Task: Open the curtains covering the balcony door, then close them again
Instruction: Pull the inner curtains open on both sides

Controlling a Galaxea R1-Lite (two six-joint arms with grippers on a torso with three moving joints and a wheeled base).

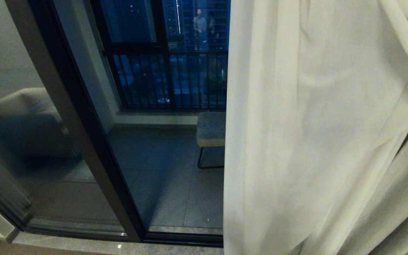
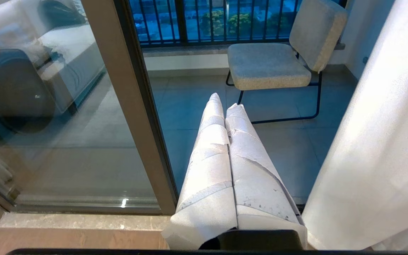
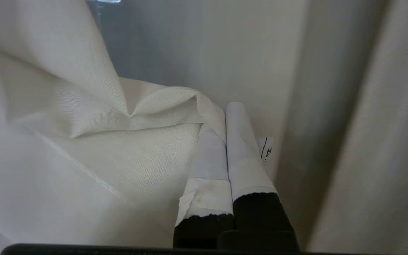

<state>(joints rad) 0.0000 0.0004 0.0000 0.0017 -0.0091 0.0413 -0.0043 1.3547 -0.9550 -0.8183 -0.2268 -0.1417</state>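
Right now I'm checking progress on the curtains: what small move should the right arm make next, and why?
Probably keep drawing the curtain sideways. The right gripper is shut with a fold of the cream fabric pinched at its tips, and the balcony door is only partly covered; whether opening or closing, I cannot tell. The left gripper is shut and holds nothing.

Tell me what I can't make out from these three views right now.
- Right gripper: outside the head view; right wrist view shows it shut on a fold of the curtain.
- Right part of the balcony door: hidden behind the curtain, head view.
- Chair: partly hidden by the curtain's edge, head view.
- Left gripper: shut, empty, seen only in left wrist view.
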